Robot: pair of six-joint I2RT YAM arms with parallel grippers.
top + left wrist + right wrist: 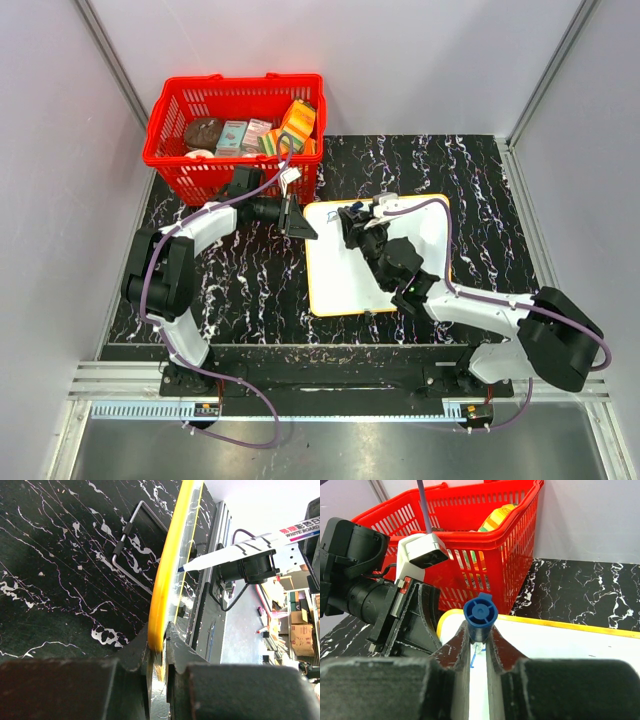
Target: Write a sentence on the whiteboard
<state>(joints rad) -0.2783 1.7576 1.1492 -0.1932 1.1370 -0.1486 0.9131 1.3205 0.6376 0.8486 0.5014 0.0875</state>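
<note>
The right gripper (479, 636) is clamped on a marker (480, 612), its two fingers pressed against the barrel near the blue back end, with the pen pointing down and away at the whiteboard (335, 285). Under the tip a short blue stroke (475, 658) shows on the white surface (too little to read as any word). The left gripper (157, 647) is pinched together on the board's yellow rim (170, 565) at the far left corner, close to the red basket (175, 165). From that wrist the marker's tip appears to meet the board face. The board is propped up at a slant on the black marbled table (250, 285), between the two arms.

The board looks light, stiff and smooth, so it would likely skate under the pen's push. The rim is the sensible place to hold it, off the writing area. The marker is light with a slick barrel. A firm pinch should stop it twisting, and its felt tip probably wants only gentle pressure.
</note>
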